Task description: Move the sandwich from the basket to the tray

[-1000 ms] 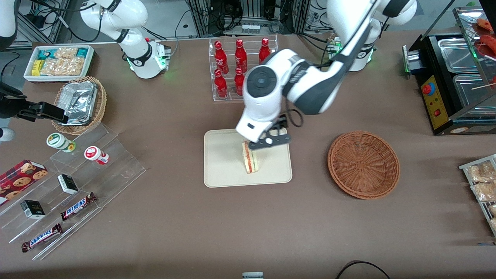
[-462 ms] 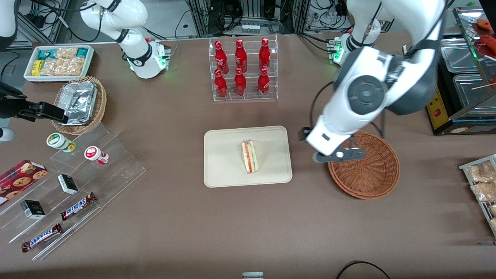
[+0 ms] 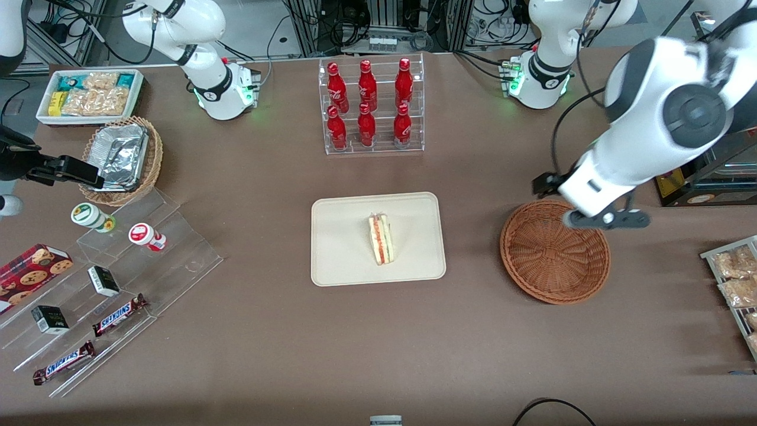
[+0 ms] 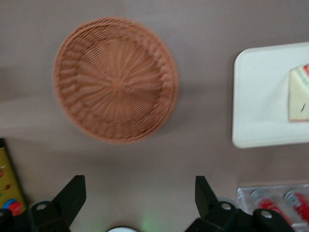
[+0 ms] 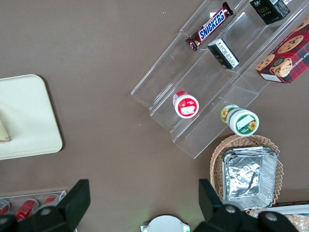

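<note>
The sandwich (image 3: 381, 239), a pale wedge with red and green filling along its edge, lies on the cream tray (image 3: 343, 260) in the middle of the table; it also shows in the left wrist view (image 4: 299, 93) on the tray (image 4: 258, 96). The reddish-brown wicker basket (image 3: 555, 251) stands empty beside the tray, toward the working arm's end; it also shows in the left wrist view (image 4: 116, 79). My left gripper (image 3: 606, 219) hangs high above the basket's rim that lies farther from the front camera. It is open and empty, its black fingers (image 4: 72, 195) spread wide apart.
A clear rack of red bottles (image 3: 369, 106) stands farther from the front camera than the tray. A black machine with steel pans (image 3: 692, 130) and packets (image 3: 733, 278) lie at the working arm's end. Snack shelves (image 3: 112, 284) and a foil-tray basket (image 3: 121, 158) lie toward the parked arm's end.
My gripper rose from over the sandwich on the tray and swung away over the basket toward the working arm's end. The sandwich stayed put on the tray.
</note>
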